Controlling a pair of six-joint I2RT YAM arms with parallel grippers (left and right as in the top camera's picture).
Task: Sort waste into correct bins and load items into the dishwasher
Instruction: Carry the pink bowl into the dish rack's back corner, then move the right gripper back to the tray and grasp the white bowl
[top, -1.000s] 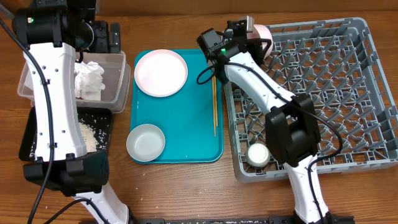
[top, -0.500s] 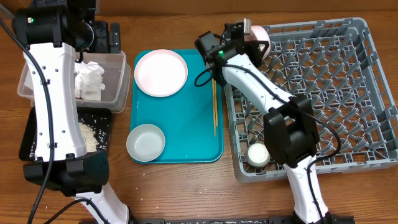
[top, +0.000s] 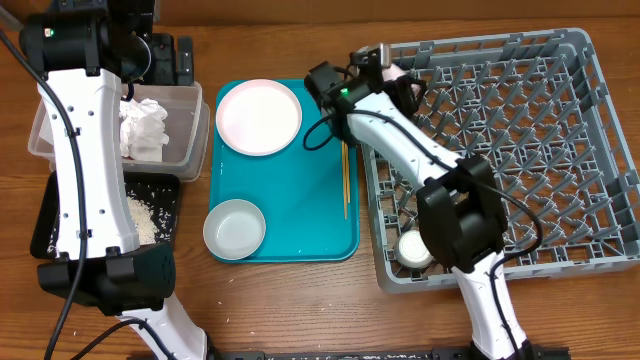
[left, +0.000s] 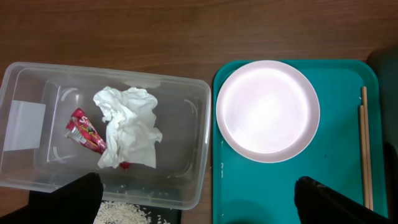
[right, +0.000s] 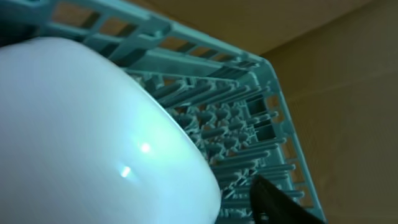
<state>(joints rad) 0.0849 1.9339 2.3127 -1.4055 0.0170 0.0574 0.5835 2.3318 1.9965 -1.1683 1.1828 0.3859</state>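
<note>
Bowl (right: 93, 124), pale, fills right wrist view at grey dish rack (top: 540, 150) corner beside teal tray (top: 300, 200) | right gripper (top: 385, 62) there, grasp cannot be told | left gripper (left: 199, 202) spread wide above clear tub (left: 25, 81) holding napkin (left: 127, 127), red wrapper (left: 86, 132)

Brown wooden table (top: 300, 300): clear tub (top: 196, 140) left, black tray (top: 168, 190) just beside it, teal tray (top: 300, 200) centre, grey dish rack (top: 560, 140) right.
</note>
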